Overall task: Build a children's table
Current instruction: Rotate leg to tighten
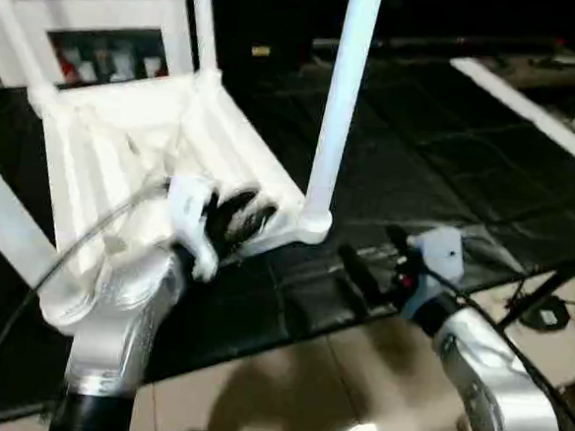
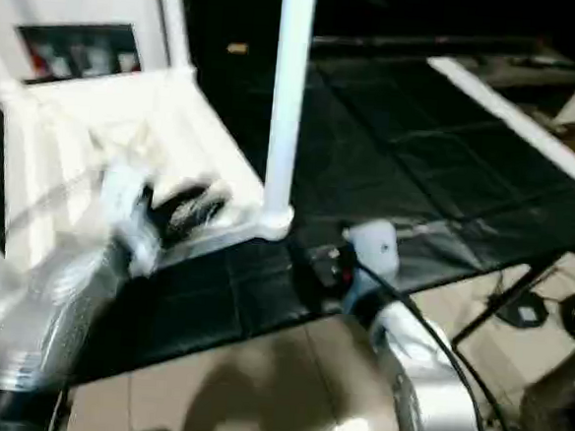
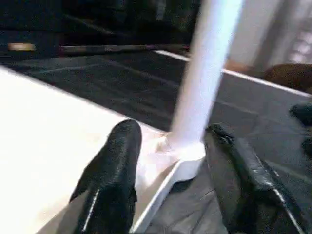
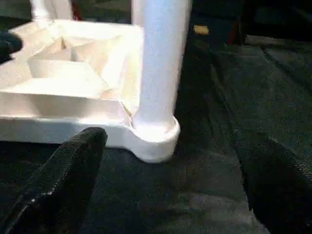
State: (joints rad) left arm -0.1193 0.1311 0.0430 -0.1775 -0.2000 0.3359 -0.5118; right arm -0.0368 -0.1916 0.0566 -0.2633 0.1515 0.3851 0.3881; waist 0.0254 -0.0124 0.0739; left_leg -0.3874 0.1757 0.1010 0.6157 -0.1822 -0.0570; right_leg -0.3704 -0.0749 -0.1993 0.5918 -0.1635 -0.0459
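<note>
now both grippers [image 1: 243, 217] [image 1: 368, 261] gape, empty.

The white children's table [image 1: 155, 137] lies upside down (ribbed underside up) on the black mat, its legs [image 1: 340, 101] standing upright in the corner sockets

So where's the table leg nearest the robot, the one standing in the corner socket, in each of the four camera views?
Left eye view: the nearest leg rises just right of centre.
Right eye view: the leg stands at centre.
Left wrist view: the leg stands beyond that gripper's fingers.
Right wrist view: the leg stands at top centre.
Shared landmark: the round corner socket at its base.
</note>
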